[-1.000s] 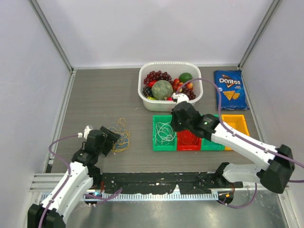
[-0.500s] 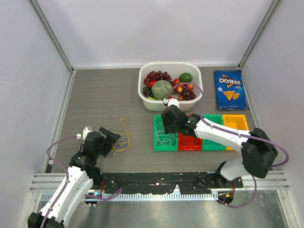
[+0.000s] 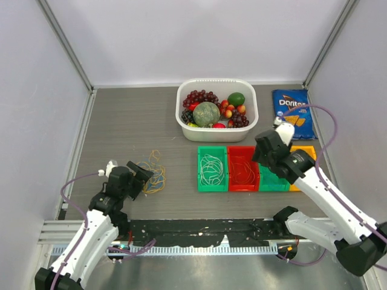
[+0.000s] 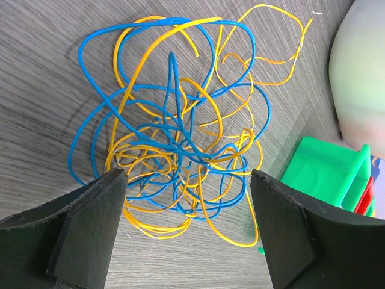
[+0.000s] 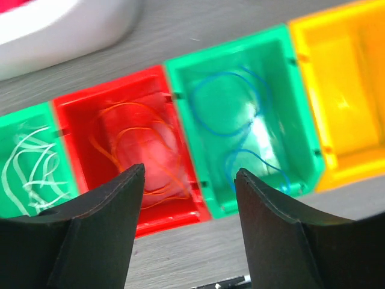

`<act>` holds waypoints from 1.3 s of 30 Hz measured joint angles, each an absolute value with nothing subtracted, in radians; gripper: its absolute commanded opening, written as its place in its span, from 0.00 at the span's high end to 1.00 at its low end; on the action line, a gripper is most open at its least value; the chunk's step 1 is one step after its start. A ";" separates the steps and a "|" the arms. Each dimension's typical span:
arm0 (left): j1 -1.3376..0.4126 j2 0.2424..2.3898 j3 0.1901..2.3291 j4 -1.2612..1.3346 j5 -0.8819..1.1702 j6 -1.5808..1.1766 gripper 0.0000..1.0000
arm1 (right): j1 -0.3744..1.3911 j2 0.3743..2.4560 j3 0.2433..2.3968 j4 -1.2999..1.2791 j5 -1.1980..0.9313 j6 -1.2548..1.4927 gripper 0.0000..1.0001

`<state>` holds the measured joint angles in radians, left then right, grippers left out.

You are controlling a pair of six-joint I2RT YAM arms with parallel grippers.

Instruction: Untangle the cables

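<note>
Tub: white plastic tub (image 3: 181, 118) at the back of the desk (image 3: 127, 121), full of fruit.
Fruit: dark grapes (image 3: 201, 96), a round green melon (image 3: 207, 113), small red pieces.
Bag: blue Doritos bag (image 3: 290, 104), right of the tub.
Bins: green bin (image 3: 200, 169), red bin (image 3: 230, 169), second green bin (image 5: 225, 51) and yellow bin (image 5: 349, 90), touching in a row.

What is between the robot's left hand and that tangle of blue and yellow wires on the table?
Nothing visible. The left hand points straight at the tangle of blue and yellow cables with its fingers spread open. The wrist view shows the loops lying uncovered on the table between and beyond the fingers.
</note>
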<state>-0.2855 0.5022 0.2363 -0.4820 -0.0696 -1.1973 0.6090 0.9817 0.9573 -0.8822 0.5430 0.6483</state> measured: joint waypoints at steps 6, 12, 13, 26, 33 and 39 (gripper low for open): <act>-0.286 0.508 0.237 -0.468 -0.059 -1.200 0.12 | 0.384 0.874 0.873 -0.994 0.537 0.765 0.44; -0.286 0.499 0.237 -0.469 -0.047 -1.201 0.12 | 0.215 0.958 0.855 -1.034 0.494 0.831 0.48; -0.286 0.492 0.237 -0.469 -0.047 -1.202 0.12 | 0.197 0.978 0.845 -1.034 0.472 0.842 0.48; -0.286 0.466 0.237 -0.468 -0.036 -1.204 0.12 | 0.168 1.139 0.748 -1.016 0.255 0.927 0.60; -0.286 0.466 0.237 -0.467 -0.032 -1.204 0.12 | 0.168 1.152 0.733 -0.974 0.231 0.926 0.71; -0.286 0.466 0.237 -0.468 -0.032 -1.203 0.12 | 0.168 1.159 0.733 -0.965 0.244 0.912 0.89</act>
